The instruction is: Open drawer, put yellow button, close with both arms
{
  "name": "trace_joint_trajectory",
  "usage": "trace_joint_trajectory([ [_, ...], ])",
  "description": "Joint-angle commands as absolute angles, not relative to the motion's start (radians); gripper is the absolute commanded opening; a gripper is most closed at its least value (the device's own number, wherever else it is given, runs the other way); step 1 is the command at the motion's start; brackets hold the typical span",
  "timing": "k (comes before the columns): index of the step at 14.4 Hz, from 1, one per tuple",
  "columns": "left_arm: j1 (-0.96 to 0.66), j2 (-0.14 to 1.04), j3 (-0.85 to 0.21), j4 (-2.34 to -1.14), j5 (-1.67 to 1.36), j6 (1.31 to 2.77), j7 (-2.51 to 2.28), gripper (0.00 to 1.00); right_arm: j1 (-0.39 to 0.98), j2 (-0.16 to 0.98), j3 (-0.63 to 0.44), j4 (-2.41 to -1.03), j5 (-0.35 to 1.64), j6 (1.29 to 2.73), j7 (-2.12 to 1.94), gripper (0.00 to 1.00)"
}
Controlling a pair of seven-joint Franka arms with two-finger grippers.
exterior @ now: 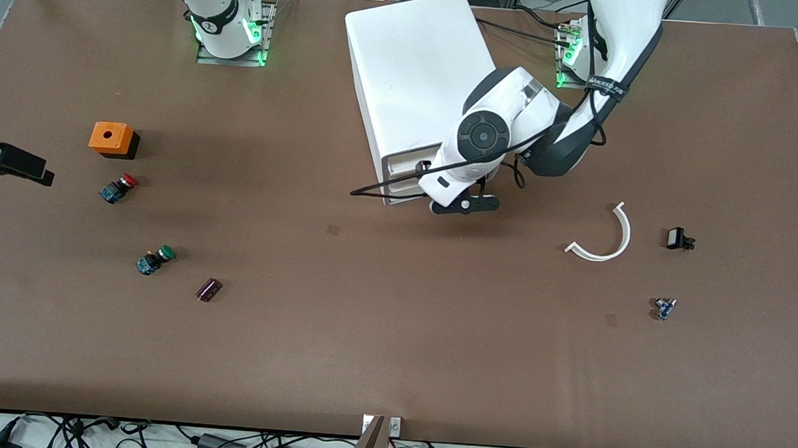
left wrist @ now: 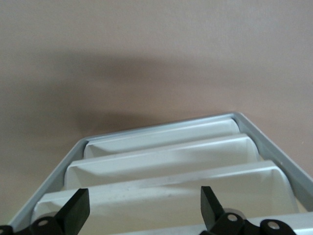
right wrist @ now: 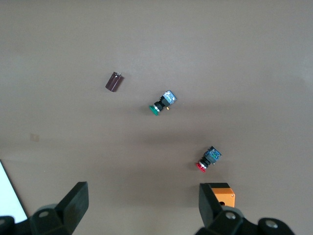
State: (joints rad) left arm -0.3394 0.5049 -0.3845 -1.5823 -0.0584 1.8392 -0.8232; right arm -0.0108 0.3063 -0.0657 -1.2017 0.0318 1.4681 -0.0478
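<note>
front view / cabinet point(exterior: 417, 75): white box at the robots' edge of the table, drawer fronts facing the front camera.
front view / drawer point(exterior: 409, 162): top one of the stack, partly hidden by the left arm; can't tell if it's pulled out.
front view / left gripper point(exterior: 467, 204): well above the table, right in front of the drawer fronts.
front view / right gripper point(exterior: 26, 167): out at the right arm's end of the table, near the orange box point(exterior: 111, 138).
front view / buttons: red button point(exterior: 118, 187) just nearer the camera than the orange box, green button point(exterior: 155, 260) nearer still, dark cylinder point(exterior: 209, 289) beside it. Yellow button not visible in any view.
left wrist view / left gripper point(left wrist: 144, 210): fingers point(left wrist: 76, 210) spread wide, nothing between them, over the stacked white fronts.
right wrist view / right gripper point(right wrist: 142, 205): fingers point(right wrist: 73, 203) spread, empty, hanging over bare table.
</note>
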Motion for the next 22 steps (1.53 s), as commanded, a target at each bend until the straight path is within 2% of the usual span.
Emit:
trace_joint_trajectory([
  [1, -0.322, 0.468, -0.419, -1.634, -0.058, 1.822, -0.836, 1.0, -0.017, 0.247, -0.043, -1.286, 0.006, 1.516, -0.072, 1.0],
  [6, -0.322, 0.468, -0.416, -1.623, -0.078, 1.816, -0.828, 1.0, 0.002, 0.2, -0.043, -1.363, -0.026, 1.557, -0.063, 1.0],
  [8, -0.311, 0.466, -0.399, -1.592, -0.058, 1.813, -0.835, 1.0, 0.002, 0.125, -0.043, -1.486, -0.046, 1.629, -0.061, 1.0],
  [10, -0.229, 0.445, -0.394, -1.562, -0.022, 1.789, -0.813, 1.0, 0.002, 0.048, -0.044, -1.618, -0.052, 1.71, -0.063, 1.0],
  [12, -0.168, 0.422, -0.387, -1.537, -0.014, 1.758, -0.767, 1.0, 0.002, 0.009, -0.043, -1.672, -0.071, 1.73, -0.057, 1.0],
  [15, -0.074, 0.368, -0.388, -1.514, 0.072, 1.692, -0.607, 1.0, -0.002, 0.011, -0.044, -1.674, -0.071, 1.726, -0.06, 1.0],
  [18, 0.036, 0.345, -0.39, -1.435, 0.107, 1.56, -0.323, 1.0, -0.002, 0.021, -0.043, -1.654, -0.061, 1.677, -0.057, 1.0],
  [21, 0.061, 0.25, -0.289, -1.451, 0.084, 1.552, -0.039, 1.0, -0.002, 0.034, -0.041, -1.64, -0.057, 1.686, -0.055, 1.0],
  [22, 0.049, 0.192, -0.215, -1.485, 0.045, 1.552, 0.057, 1.0, -0.002, 0.04, -0.041, -1.637, -0.057, 1.689, -0.055, 1.0],
])
